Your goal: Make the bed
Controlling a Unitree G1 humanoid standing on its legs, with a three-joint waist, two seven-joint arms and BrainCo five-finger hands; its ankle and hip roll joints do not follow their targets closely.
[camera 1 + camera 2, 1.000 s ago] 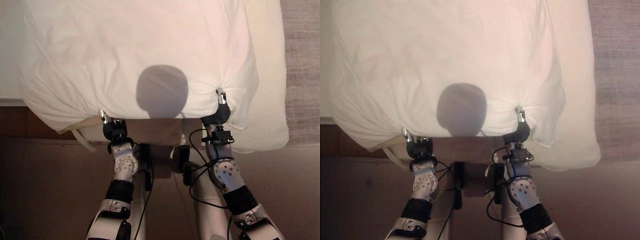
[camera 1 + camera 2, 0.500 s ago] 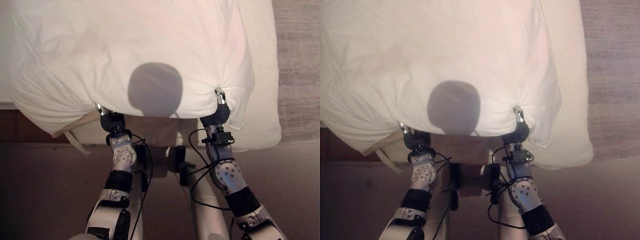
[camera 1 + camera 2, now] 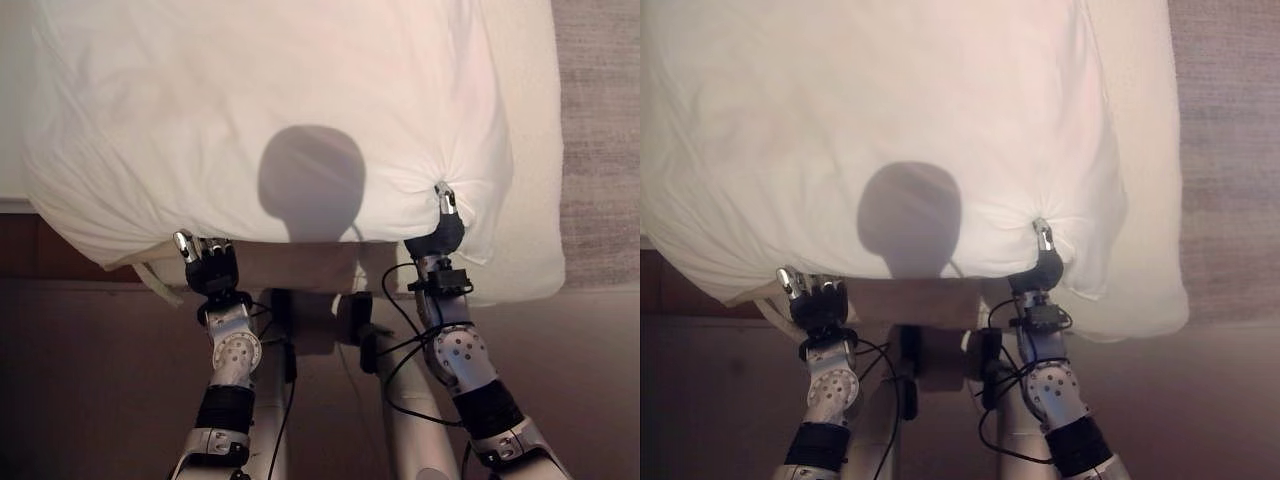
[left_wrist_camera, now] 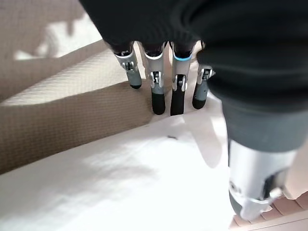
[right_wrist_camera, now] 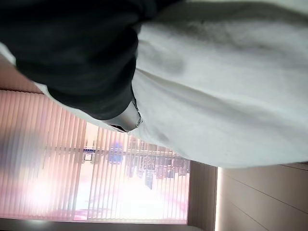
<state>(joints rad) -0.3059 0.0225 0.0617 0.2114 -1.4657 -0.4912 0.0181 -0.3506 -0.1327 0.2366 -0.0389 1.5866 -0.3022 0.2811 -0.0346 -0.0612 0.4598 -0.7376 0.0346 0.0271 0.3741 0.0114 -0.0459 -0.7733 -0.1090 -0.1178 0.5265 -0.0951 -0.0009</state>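
Note:
A puffy white duvet (image 3: 280, 90) covers the bed and hangs over its near edge. My right hand (image 3: 441, 230) reaches up at that edge, shut on a pinch of the duvet, and the cloth puckers around its silver tip. In the right wrist view the white cloth (image 5: 226, 96) lies against the hand's dark cover (image 5: 72, 53). My left hand (image 3: 208, 265) sits just below the duvet's near edge, free of it. In the left wrist view its fingers (image 4: 158, 91) are straight and open, above a tan woven surface (image 4: 72, 115) and white cloth (image 4: 120, 192).
A cream mattress (image 3: 530, 150) shows past the duvet on the right, with grey carpet (image 3: 600, 120) beyond it. Dark wood of the bed frame (image 3: 30, 262) shows at the left, and a pale strap (image 3: 158, 280) hangs beside my left hand. Window blinds (image 5: 96, 178) show in the right wrist view.
My left hand has drawn back from under the duvet's edge and moved slightly left, its fingers now free. The right hand keeps its pinch. The camera has shifted slightly.

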